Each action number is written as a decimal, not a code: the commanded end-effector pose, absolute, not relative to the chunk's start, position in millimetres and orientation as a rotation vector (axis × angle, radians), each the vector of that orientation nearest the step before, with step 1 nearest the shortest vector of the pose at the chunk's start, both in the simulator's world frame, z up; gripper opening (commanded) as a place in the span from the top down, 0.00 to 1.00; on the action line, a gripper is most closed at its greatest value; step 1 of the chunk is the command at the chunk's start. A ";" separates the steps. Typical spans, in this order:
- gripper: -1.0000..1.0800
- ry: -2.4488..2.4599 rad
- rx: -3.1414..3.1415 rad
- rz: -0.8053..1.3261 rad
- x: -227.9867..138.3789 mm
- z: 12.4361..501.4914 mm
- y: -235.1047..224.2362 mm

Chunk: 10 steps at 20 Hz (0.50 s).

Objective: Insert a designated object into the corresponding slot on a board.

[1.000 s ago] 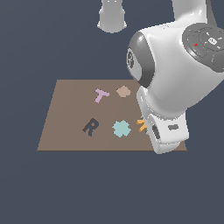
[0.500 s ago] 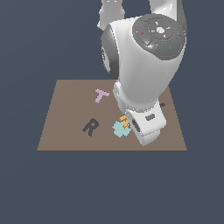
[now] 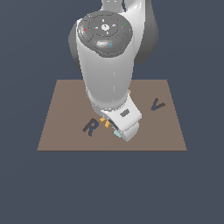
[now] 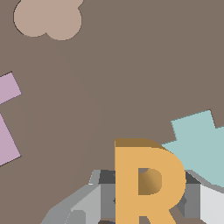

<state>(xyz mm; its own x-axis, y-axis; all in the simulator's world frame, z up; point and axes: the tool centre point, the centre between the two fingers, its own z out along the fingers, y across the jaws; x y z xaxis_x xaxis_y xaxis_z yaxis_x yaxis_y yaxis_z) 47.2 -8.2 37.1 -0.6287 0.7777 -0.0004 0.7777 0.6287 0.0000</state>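
The orange R (image 4: 146, 181) fills the lower part of the wrist view, held between the grey fingers (image 4: 101, 197) of my gripper (image 4: 148, 199), which is shut on it. In the exterior view only small orange bits of the R (image 3: 105, 122) show under the gripper (image 3: 110, 126); the arm hides the rest. The dark R-shaped slot (image 3: 90, 127) lies in the brown board (image 3: 57, 131), just to the exterior view's left of the held R. Only a small bit of the slot shows at the bottom edge of the wrist view.
A teal cross-shaped piece (image 4: 202, 146) lies on the board close beside the held R, with an edge of the teal piece (image 3: 117, 133) showing under the hand. A pink T (image 4: 6, 118), a tan lobed shape (image 4: 48, 18) and a dark V recess (image 3: 157, 105) are also on the board.
The arm has swung toward the exterior view's left, carrying the orange R from the board's right part past the teal cross to just beside the R slot.
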 end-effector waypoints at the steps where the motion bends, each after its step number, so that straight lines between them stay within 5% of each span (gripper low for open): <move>1: 1.00 2.873 1.270 0.000 49.4 38.0 -22.2; 10: 1.00 2.956 1.062 0.000 60.3 39.4 -58.0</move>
